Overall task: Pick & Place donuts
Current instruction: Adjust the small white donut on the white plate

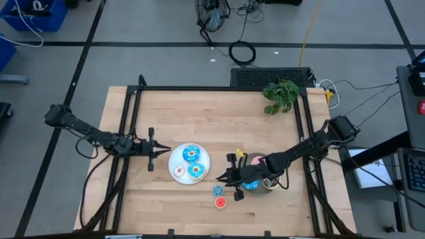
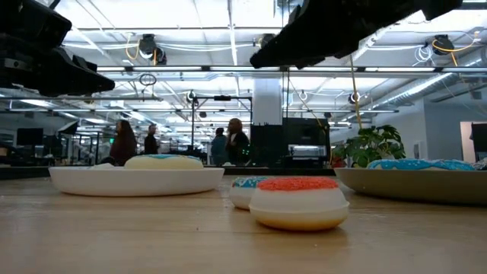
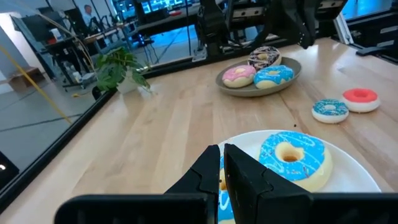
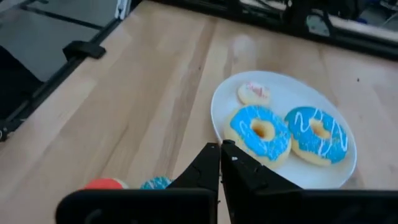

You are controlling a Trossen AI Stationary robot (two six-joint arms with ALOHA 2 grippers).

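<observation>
small red-topped toy donut (image 2: 299, 202) sits nearest on the wooden surface (image 1: 199, 113), tiny blue-iced donut (image 2: 245, 189) just behind it. white round plate (image 1: 174, 157) left of them holds two blue-iced ring donuts (image 4: 261, 132) and a small pale pink one (image 4: 254, 92). grey plate (image 3: 227, 80) on the right holds pink, blue and brown sprinkled donuts. right hand (image 1: 220, 177) hovers between the plates, fingers pressed together, empty. left hand (image 1: 165, 151) beside white plate, pressed together, empty.

Wooden table (image 1: 199, 113) — white plate (image 1: 174, 161), grey plate (image 3: 289, 78), two small donuts (image 1: 218, 191), plant (image 1: 281, 95)
</observation>
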